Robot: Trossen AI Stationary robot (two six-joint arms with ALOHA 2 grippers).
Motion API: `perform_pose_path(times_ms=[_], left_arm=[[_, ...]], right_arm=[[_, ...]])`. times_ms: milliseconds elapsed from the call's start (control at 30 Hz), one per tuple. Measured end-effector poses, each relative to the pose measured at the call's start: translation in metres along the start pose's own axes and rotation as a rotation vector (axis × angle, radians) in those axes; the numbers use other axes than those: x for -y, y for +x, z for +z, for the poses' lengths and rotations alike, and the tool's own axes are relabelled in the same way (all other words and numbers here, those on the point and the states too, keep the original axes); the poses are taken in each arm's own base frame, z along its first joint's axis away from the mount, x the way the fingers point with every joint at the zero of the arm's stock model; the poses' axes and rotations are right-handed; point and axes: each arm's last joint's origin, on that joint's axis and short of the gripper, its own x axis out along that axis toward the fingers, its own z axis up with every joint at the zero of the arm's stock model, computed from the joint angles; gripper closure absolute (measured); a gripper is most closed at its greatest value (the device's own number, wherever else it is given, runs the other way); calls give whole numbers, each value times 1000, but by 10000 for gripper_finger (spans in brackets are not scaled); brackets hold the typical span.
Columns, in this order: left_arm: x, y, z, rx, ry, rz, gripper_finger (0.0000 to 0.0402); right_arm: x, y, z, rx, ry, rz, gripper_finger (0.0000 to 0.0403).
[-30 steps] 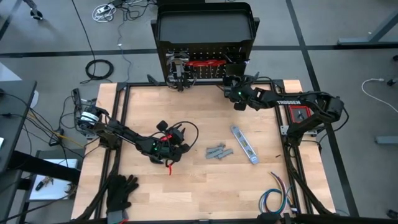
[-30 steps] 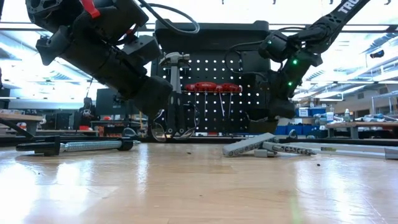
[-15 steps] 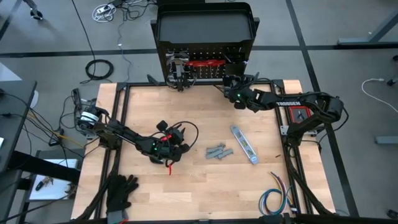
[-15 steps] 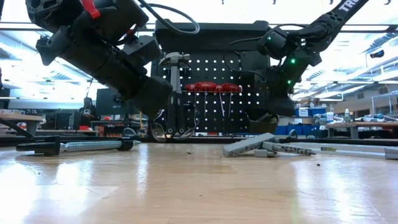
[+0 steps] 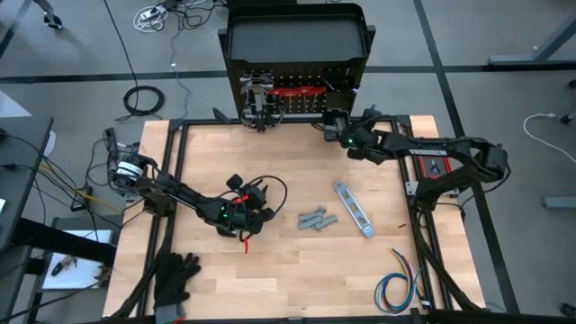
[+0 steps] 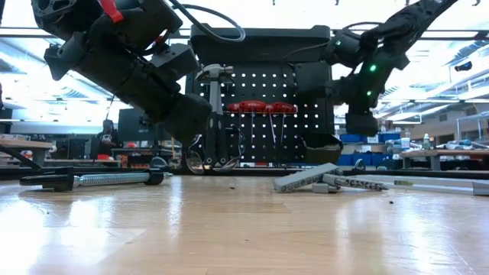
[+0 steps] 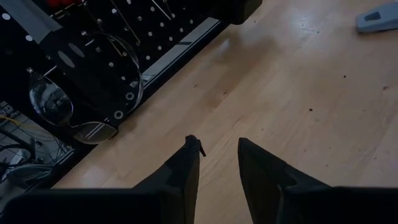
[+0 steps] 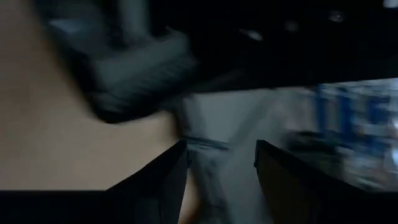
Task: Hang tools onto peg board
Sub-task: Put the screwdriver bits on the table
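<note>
**Right arm at the peg board, left arm over mid-worktop**

Starting with the high view: the peg board (image 5: pixel 297 94) stands upright at the far edge of the worktop (image 5: pixel 297 270). The right gripper (image 5: pixel 335 123) sits close against the board's right end. The left gripper (image 5: pixel 245 216) hangs over the worktop's left-centre. A silver flat bar tool (image 5: pixel 354 209) lies right of centre, with grey metal pieces (image 5: pixel 316 220) just beside it. Black gloves (image 5: pixel 174 274) rest at the near left corner; a coloured wire bundle (image 5: pixel 400 281) lies at the near right.

Low view: a hammer (image 6: pixel 216 73) and red-handled tools (image 6: pixel 261 108) hang on the board. The right arm reaches down in front of the board's right side. A long clamp (image 6: pixel 92 179) lies on the worktop at left.

Left wrist view: the left jaws are spread apart with nothing between them, above bare wood. A pair of clear safety glasses (image 7: pixel 81 106) leans at the board's foot.

Right wrist view: the right jaws are spread apart, nothing pinched; the scene beyond is too blurred to identify.
</note>
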Motion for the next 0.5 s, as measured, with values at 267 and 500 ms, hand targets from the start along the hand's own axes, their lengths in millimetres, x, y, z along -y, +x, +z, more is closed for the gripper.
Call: perform_pose_path(times_ms=[267, 500], left_arm=[[0, 0, 0, 1, -2, 1, 291], [-2, 4, 1, -5, -10, 7, 291]], right_arm=[[1, -14, 4, 194, 177, 281, 208], [-14, 0, 30, 146, 218, 285, 200]])
